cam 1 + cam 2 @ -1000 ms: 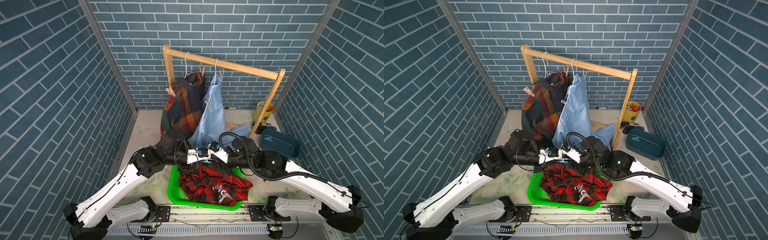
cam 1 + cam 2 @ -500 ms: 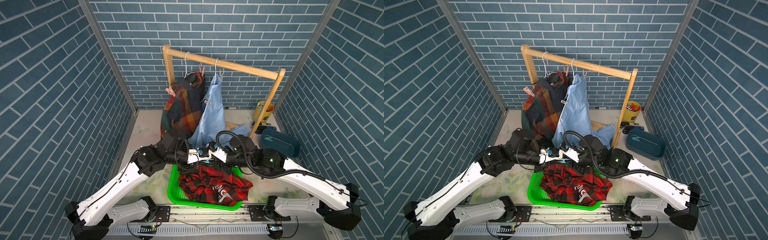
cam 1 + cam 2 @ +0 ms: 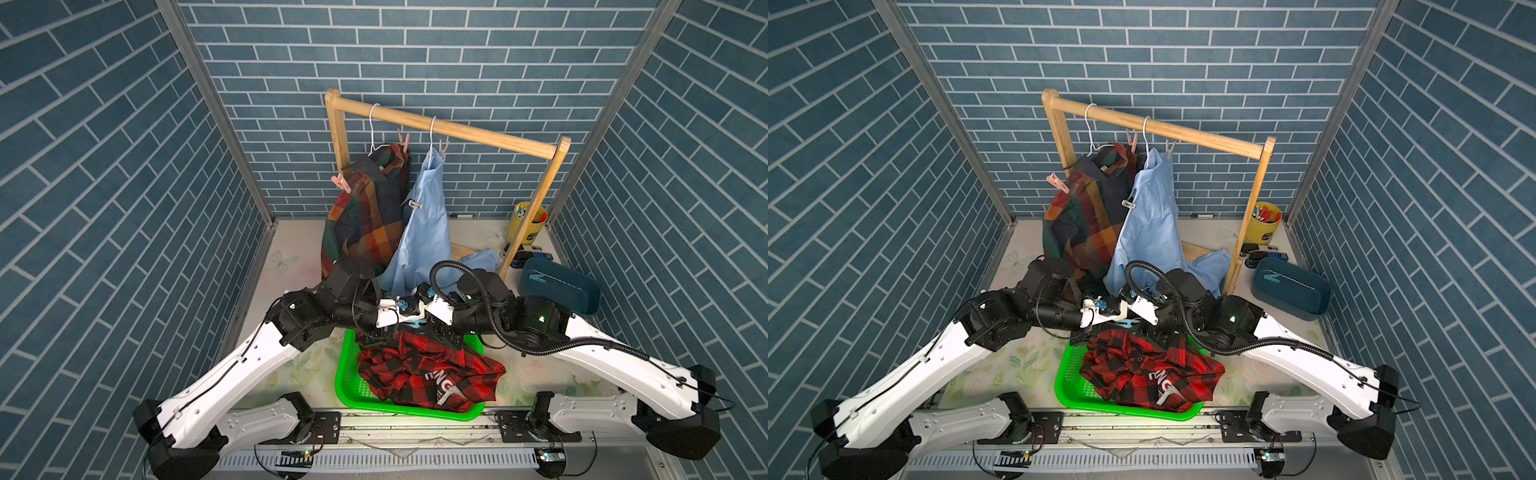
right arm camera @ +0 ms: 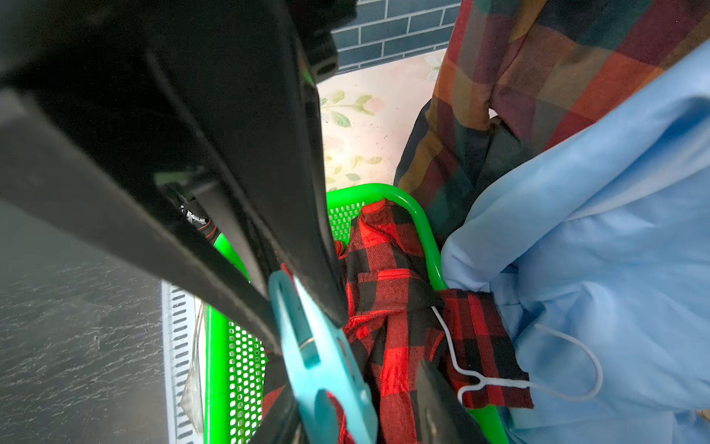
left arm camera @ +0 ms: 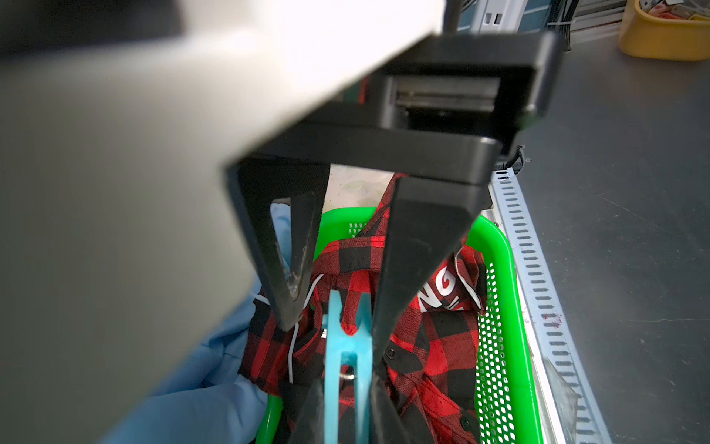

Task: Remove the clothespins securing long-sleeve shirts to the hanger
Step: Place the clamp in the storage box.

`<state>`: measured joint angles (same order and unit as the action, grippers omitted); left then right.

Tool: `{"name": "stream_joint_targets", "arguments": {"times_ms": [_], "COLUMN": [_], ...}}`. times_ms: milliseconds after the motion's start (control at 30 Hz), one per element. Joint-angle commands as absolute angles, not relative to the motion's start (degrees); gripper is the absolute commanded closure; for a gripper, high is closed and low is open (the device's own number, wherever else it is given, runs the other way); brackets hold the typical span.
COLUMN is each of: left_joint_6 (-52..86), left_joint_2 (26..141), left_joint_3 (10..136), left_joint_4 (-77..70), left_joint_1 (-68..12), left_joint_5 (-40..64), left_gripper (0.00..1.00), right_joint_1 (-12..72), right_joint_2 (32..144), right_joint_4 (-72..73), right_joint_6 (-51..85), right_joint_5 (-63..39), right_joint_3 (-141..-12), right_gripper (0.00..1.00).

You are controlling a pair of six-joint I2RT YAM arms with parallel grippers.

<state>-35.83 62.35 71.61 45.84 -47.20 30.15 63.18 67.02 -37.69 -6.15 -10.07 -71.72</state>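
Note:
A teal clothespin (image 5: 347, 357) hangs over the green basket, with my left gripper (image 5: 347, 384) shut on it. My right gripper (image 4: 353, 388) faces it end to end, open. One of its fingers (image 4: 278, 419) lies against the teal clothespin (image 4: 319, 369), while the other finger (image 4: 434, 399) stands apart. The red-and-black check shirt (image 3: 428, 374) lies in the basket with a white wire hanger (image 4: 480, 380) on it. The plaid shirt (image 3: 365, 216) and the light blue shirt (image 3: 424, 232) hang on the rack. Pink clothespins (image 3: 340, 183) and pale ones (image 3: 413, 204) are clipped to them.
The green basket (image 3: 347, 374) sits at the table's front middle. The wooden rack (image 3: 457, 129) spans the back. A teal bin (image 3: 561, 286) and a yellow cup (image 3: 530, 220) stand at the right. The light blue shirt's sleeve trails onto the table beside the basket.
My right arm has stayed almost still. The left gripper has kept its hold on the teal clothespin over the basket.

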Motion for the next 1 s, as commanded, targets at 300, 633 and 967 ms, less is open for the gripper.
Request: {"name": "stream_joint_targets", "arguments": {"times_ms": [300,633,967], "left_joint_6": [-33.76,-33.75,-33.93], "left_joint_2": [64.55,64.95,65.1], "left_joint_3": [72.34,72.22,71.81], "left_joint_4": [46.76,46.89,47.02], "left_joint_1": [-47.81,-48.0,-48.08], "left_joint_5": [32.0,31.74,30.94], "left_gripper": [1.0,1.0,0.86], "right_joint_1": [64.3,64.44,64.85], "right_joint_2": [68.54,69.16,69.35], "right_joint_4": [-35.07,-34.37,-35.46], "right_joint_6": [-12.74,-12.66,-12.48], "right_joint_5": [-12.3,-13.31,-13.71], "right_joint_3": [-75.06,-75.76,-76.2], "right_gripper": [0.56,0.65,0.85]}}
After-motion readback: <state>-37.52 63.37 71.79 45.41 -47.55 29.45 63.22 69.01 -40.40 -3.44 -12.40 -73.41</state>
